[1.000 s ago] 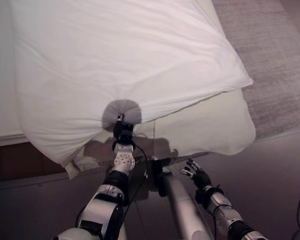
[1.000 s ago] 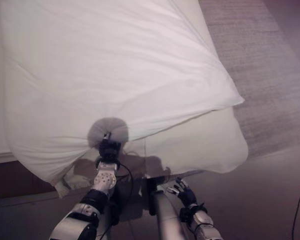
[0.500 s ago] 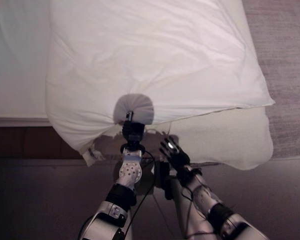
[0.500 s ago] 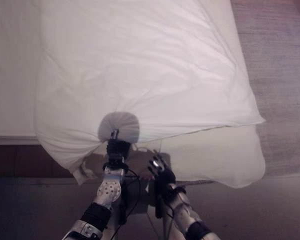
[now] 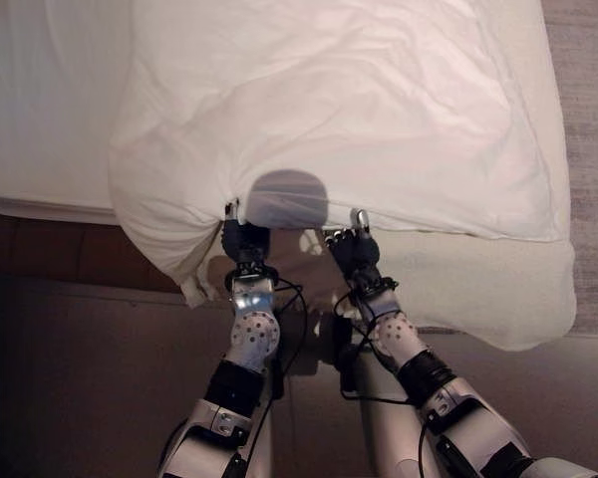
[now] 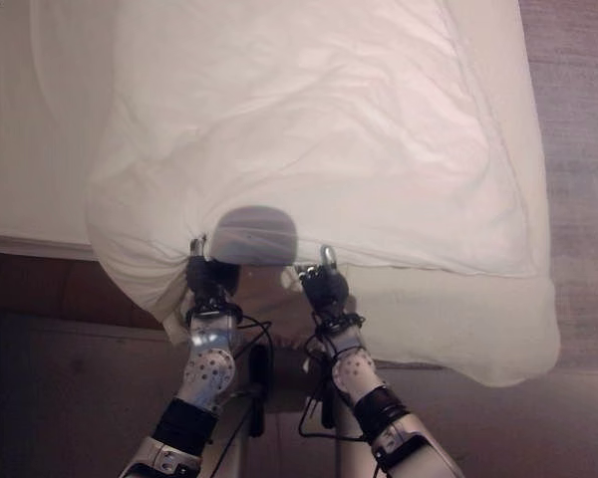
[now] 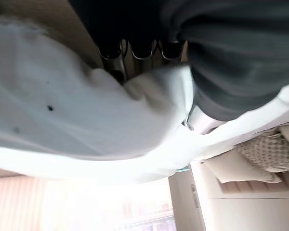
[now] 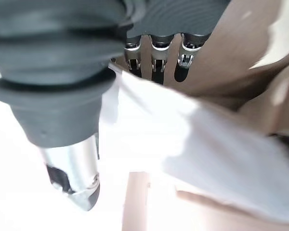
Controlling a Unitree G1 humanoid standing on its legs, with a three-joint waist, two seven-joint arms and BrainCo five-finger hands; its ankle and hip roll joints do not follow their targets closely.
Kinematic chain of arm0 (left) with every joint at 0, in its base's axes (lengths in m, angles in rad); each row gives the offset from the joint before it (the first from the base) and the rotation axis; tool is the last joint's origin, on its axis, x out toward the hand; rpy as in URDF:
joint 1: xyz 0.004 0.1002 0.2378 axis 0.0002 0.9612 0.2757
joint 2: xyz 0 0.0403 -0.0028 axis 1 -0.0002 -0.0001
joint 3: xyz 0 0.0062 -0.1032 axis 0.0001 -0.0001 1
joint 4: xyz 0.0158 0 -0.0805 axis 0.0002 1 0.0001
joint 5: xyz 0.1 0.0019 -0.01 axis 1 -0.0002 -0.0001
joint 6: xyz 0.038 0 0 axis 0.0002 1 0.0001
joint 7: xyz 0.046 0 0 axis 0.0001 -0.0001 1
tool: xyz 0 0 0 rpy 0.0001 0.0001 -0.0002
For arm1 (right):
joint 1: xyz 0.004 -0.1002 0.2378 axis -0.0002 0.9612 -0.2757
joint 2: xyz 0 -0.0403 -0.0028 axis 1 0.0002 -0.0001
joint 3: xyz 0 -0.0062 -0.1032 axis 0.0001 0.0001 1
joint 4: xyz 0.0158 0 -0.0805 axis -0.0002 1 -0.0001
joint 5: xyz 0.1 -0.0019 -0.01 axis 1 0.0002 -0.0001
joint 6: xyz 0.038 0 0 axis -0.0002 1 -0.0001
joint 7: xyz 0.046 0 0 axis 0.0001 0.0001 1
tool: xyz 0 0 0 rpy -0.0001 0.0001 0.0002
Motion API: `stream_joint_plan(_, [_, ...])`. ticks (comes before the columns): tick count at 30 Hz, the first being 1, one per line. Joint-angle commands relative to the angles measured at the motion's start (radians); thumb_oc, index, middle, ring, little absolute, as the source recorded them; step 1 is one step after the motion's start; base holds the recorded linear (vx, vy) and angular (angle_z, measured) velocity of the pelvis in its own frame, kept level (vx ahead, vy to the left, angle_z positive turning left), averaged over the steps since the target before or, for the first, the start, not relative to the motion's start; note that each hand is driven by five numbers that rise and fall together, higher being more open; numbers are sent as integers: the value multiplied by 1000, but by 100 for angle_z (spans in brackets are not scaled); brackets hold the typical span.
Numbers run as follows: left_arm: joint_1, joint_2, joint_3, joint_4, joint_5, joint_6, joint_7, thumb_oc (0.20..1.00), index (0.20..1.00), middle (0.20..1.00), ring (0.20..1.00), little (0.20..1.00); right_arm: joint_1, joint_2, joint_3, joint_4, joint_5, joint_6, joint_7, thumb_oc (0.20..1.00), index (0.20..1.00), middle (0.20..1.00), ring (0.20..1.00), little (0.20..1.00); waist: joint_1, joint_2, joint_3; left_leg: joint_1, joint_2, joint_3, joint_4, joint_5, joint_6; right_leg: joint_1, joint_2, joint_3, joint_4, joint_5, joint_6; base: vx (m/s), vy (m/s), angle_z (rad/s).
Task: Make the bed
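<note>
Both hands at the near edge of the white duvet

The left hand (image 5: 241, 239) pinches the hem of the duvet (image 5: 359, 110), cloth bunched between its curled fingers (image 7: 140, 49) and thumb. Just beside it, the right hand (image 5: 351, 249) meets the same hem with its fingers (image 8: 154, 60) under the cloth and thumb above, not clearly closed. Beyond both hands the duvet spreads over the bed (image 5: 40, 119).

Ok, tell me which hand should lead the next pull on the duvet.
Probably left. The left hand is already shut on the duvet edge near its hanging corner, cloth bunched between fingers and thumb in its wrist view. The right hand is at the edge beside it, fingers straight, with no grip yet.
</note>
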Motion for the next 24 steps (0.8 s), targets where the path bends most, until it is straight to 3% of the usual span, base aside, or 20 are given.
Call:
stream_joint_plan(1, [-11, 57, 104, -178, 152, -120, 24, 200, 200, 200, 200, 200, -2, -28, -115, -105, 31, -98, -5, 1000, 1000, 1000, 1000, 1000, 21, 33, -67, -37, 0, -12, 29, -36, -7, 15, -56, 54, -119, 71, 140, 0, 0, 0])
stream_joint_plan(7, [-13, 72, 153, -187, 216, -138, 102, 200, 200, 200, 200, 200, -9, -66, -196, -111, 24, -135, -54, 1000, 1000, 1000, 1000, 1000, 18, 36, -81, -49, 4, -11, 38, -38, -9, 0, -57, 53, -112, 69, 141, 0, 0, 0])
stream_joint_plan(14, [-26, 104, 194, -177, 260, -135, 143, 200, 200, 200, 200, 200, -15, -124, -254, -45, -4, -129, -134, 1000, 1000, 1000, 1000, 1000, 17, 36, -92, -55, 8, -10, 40, -40, -11, -15, -55, 55, -100, 66, 143, 0, 0, 0])
stream_joint_plan(24, [-67, 190, 250, -140, 288, -108, 176, 200, 200, 200, 200, 200, -135, -308, -319, 260, -12, -3, -224, 1000, 1000, 1000, 1000, 1000, 24, 33, -83, -53, 16, -4, 40, -33, -20, -24, -53, 55, -92, 66, 145, 0, 0, 0])
